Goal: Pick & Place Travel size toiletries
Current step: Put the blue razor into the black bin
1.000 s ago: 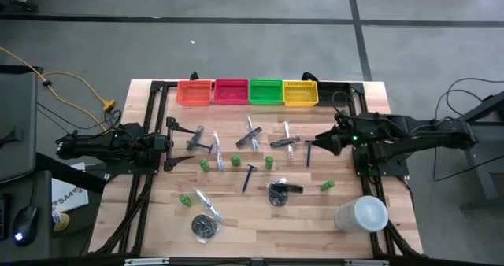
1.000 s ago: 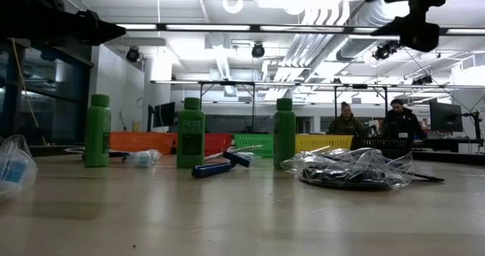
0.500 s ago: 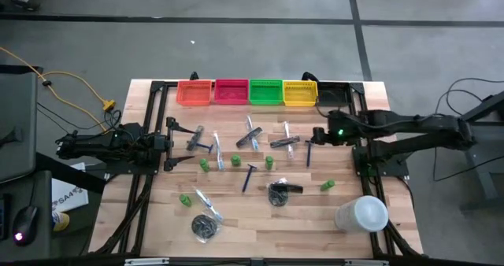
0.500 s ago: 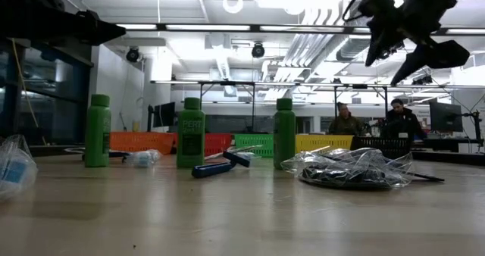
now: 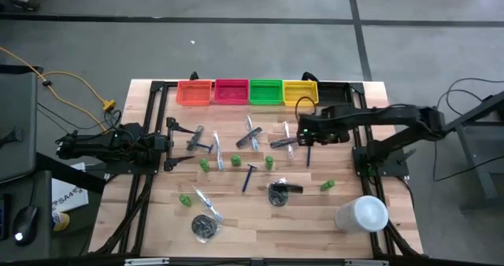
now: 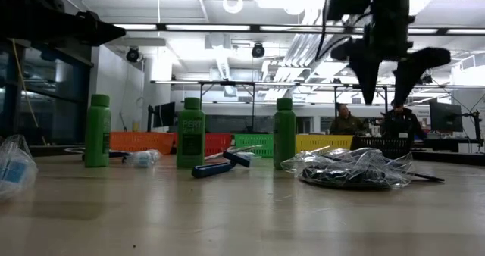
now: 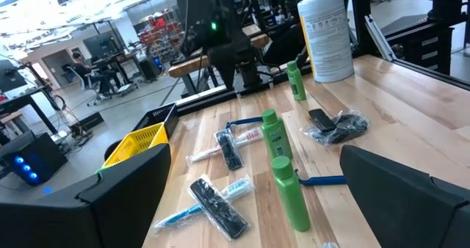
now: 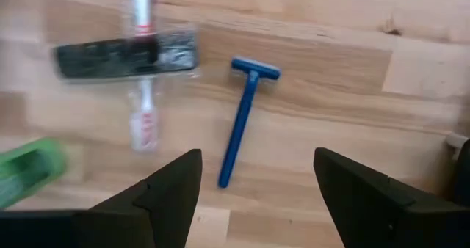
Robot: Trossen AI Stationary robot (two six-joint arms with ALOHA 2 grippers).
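Note:
Travel size toiletries lie scattered on the wooden table (image 5: 157, 219): green bottles (image 5: 235, 160), blue razors, wrapped combs (image 5: 253, 134), toothbrushes and dark bundles (image 5: 277, 192). My right gripper (image 5: 302, 132) hangs open above the table's right middle, pointing down. In the right wrist view a blue razor (image 8: 246, 116) lies flat on the wood between and below its fingers (image 8: 169, 193), untouched; a wrapped comb (image 8: 125, 57) and a toothbrush (image 8: 143, 94) lie beside it. My left gripper (image 5: 169, 144) waits open and level at the table's left edge.
Orange (image 5: 195, 92), pink (image 5: 231, 92), green (image 5: 265, 92) and yellow (image 5: 300, 93) bins line the far edge. A large white cylinder (image 5: 362, 215) stands at the near right corner. The low view shows three green bottles (image 6: 190, 132) upright, and people in the room behind.
My right gripper has gone toward the table's left and come down over the blue razor, tipping from nearly level to pointing down and rolling as it went. Its fingers have stayed open. No toiletry has moved.

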